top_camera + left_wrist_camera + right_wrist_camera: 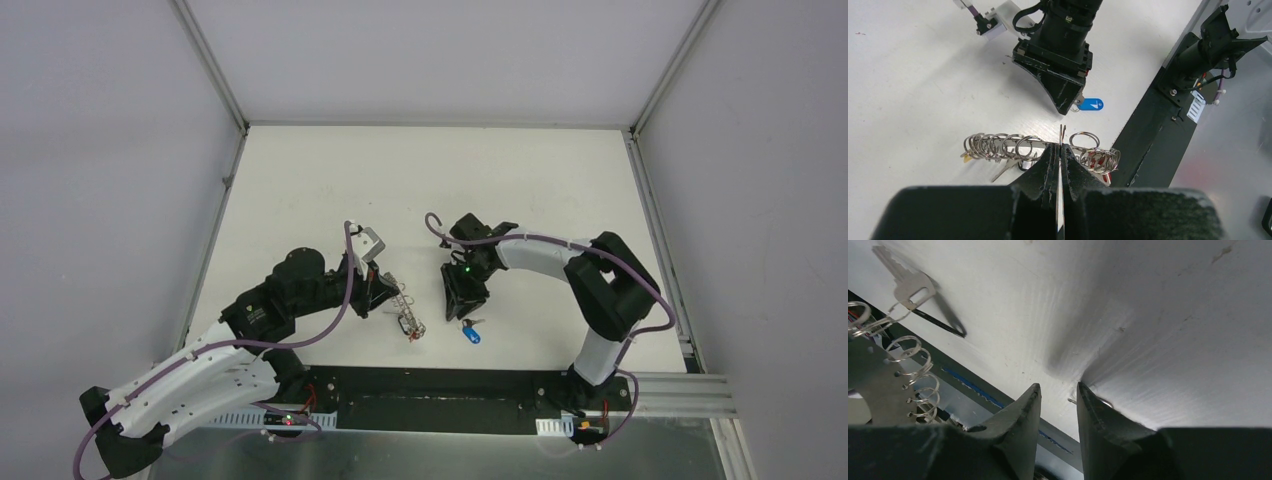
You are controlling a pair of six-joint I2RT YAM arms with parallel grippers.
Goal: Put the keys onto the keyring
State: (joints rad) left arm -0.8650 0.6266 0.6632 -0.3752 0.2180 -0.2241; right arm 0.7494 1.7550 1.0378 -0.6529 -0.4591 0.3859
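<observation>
My left gripper [1060,147] is shut on the thin metal plate of a rack carrying a row of silver keyrings [998,145]; the rack also shows in the top view [405,312]. A silver key [1004,170] and a bit of yellow tag [966,156] lie under the rings at the left. A red tag [1096,161] sits at the rack's right end. The blue-tagged key [471,333] lies on the table, its tag [1091,104] just beyond my right gripper [462,312]. That gripper points down at the table, narrowly open and empty [1058,387]. A sliver of metal ring [1073,400] shows beside its right finger.
The black base rail [440,385] runs along the table's near edge, close in front of the rack and the blue tag. In the right wrist view a silver key [908,286] hangs by the rings [915,370]. White walls enclose the table.
</observation>
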